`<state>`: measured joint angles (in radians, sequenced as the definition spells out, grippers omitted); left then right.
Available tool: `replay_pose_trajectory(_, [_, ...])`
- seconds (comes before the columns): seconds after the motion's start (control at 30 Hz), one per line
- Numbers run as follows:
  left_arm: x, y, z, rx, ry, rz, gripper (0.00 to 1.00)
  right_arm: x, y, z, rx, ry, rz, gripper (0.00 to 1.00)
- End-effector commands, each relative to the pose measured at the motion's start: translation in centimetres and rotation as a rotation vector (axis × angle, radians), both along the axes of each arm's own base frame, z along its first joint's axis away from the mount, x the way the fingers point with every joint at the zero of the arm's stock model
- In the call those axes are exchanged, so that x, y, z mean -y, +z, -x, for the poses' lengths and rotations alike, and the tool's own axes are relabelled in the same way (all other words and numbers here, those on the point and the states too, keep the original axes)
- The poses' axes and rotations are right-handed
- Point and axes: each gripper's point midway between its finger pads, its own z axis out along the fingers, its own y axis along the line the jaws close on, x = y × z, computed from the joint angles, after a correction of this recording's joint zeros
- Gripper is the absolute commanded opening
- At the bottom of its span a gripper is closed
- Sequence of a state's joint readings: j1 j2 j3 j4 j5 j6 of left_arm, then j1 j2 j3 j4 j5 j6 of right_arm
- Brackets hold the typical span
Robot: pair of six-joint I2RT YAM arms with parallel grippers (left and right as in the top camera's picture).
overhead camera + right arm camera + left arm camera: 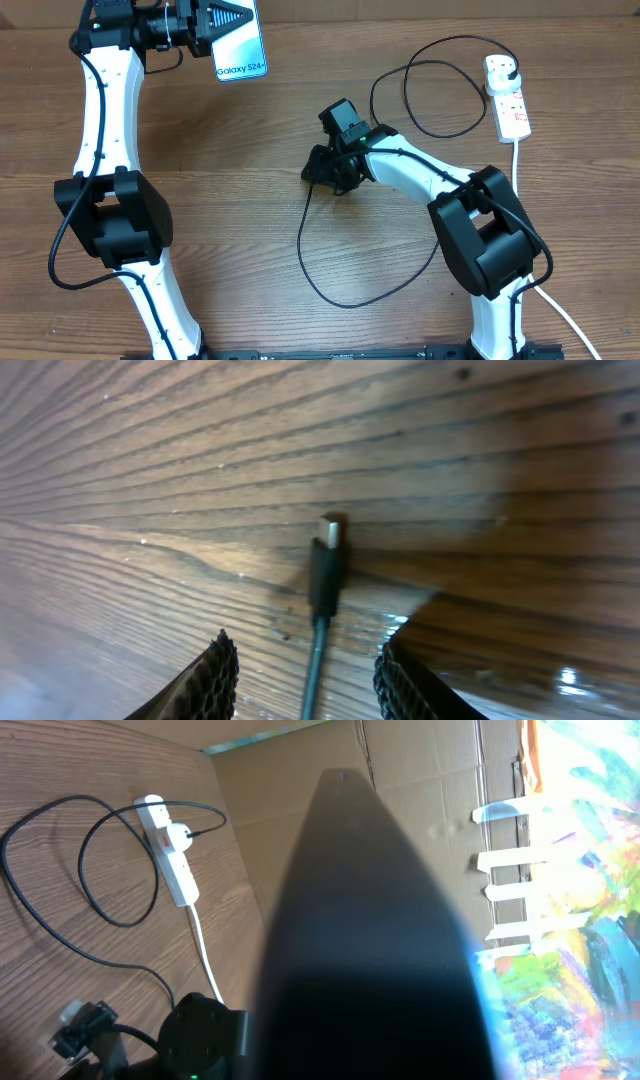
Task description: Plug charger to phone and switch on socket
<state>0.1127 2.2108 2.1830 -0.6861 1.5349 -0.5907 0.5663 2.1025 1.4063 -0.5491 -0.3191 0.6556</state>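
Black against the brown wood of the bench, the connector tip of the charger is seen lying flat between the right fingers, which are spread to either side of it and touch nothing. The step in hand is judged to be the pick-up of that tip. It is best gripped on the thicker black body just behind the metal end, with the metal left protruding so that it can be offered to the port. A squeeze on the thin cable alone would let the tip swivel.

The phone is held off the bench at the far left corner, apparently pinched in the left fingers, though the contact itself is masked by a blurred finger in the left wrist view. Open bench lies between the two arms, so the carry across is judged unobstructed, but the slack loop near the front should be watched for snagging. The socket, with the white plug seated in it, lies near the right edge, well apart from the phone.
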Motion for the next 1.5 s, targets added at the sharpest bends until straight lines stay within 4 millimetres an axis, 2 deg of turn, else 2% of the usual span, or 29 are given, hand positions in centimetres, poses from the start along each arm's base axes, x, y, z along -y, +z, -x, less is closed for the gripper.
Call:
replay_pose_trajectory(0.0, [0.1, 1.6, 1.0, 0.06, -0.035, 0.022, 0.04, -1.2, -2.1, 1.7, -0.098, -0.002, -0.033, 0.44])
replay_pose_trajectory(0.23, [0.1, 1.6, 1.0, 0.061, -0.035, 0.022, 0.04, -2.1, -4.8, 2.6, -0.201, -0.018, -0.086, 0.43])
replay_pose_trajectory(0.53, [0.1, 1.6, 1.0, 0.065, -0.035, 0.021, 0.04, 0.1, -8.2, 1.9, -0.195, -0.075, 0.017, 0.37])
replay_pose_trajectory(0.83, [0.1, 1.6, 1.0, 0.068, -0.035, 0.021, 0.04, 1.3, -8.9, 1.1, -0.114, -0.093, 0.149, 0.34])
replay_pose_trajectory(1.1, [0.1, 1.6, 1.0, 0.068, -0.035, 0.021, 0.04, 2.4, -7.4, -0.5, 0.017, -0.049, 0.347, 0.35])
replay_pose_trajectory(1.3, [0.1, 1.6, 1.0, 0.068, -0.035, 0.021, 0.04, 2.6, -8.4, -0.2, 0.014, -0.005, 0.367, 0.38])
replay_pose_trajectory(1.47, [0.1, 1.6, 1.0, 0.068, -0.035, 0.021, 0.04, 1.0, -9.2, 0.6, -0.011, 0.09, 0.29, 0.37])
